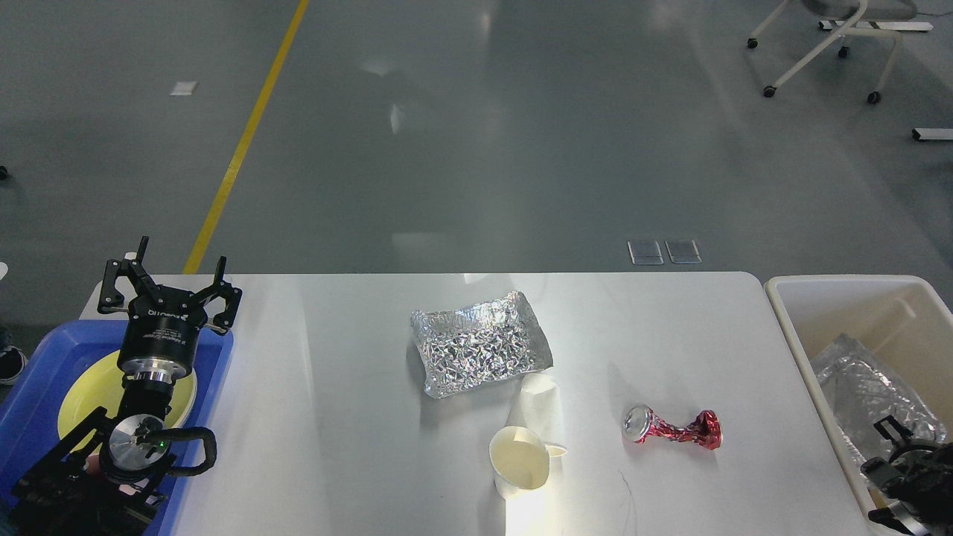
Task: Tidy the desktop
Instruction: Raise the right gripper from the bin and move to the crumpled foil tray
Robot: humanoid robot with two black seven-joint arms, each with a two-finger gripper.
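A smooth grey-green polished floor (476,149) fills the room beyond, carrying soft pale reflections of overhead light. A yellow painted line (242,141) runs diagonally across it at the left. A white metal chair frame on black castors (826,48) stands at the top right. Two small clear rectangular floor plates (664,251) lie side by side.

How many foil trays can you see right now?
2. One crumpled foil tray lies mid-desktop, just behind the paper cup. The other foil tray sits in the cream bin at right, partly hidden by my right gripper; more may lie beneath.
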